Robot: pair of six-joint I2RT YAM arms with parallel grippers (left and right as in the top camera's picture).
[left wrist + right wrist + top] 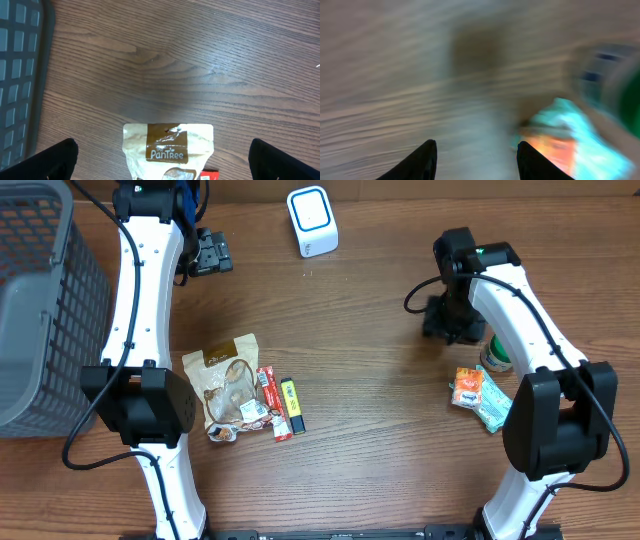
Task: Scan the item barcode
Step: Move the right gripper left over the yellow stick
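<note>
Brown wood-grain tabletop, smooth with a low sheen; grey plastic basket of matt open mesh; white scanner in glossy moulded plastic; snack pouch of matt kraft-look paper with a clear film window; small wrappers in shiny printed film; robot arms cased in smooth white plastic, joints matt black

Basket left, scanner behind snack bag

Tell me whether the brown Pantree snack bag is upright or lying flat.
Lying flat: the brown and cream Pantree snack bag shows its front face to the overhead camera, on the wooden table.
</note>
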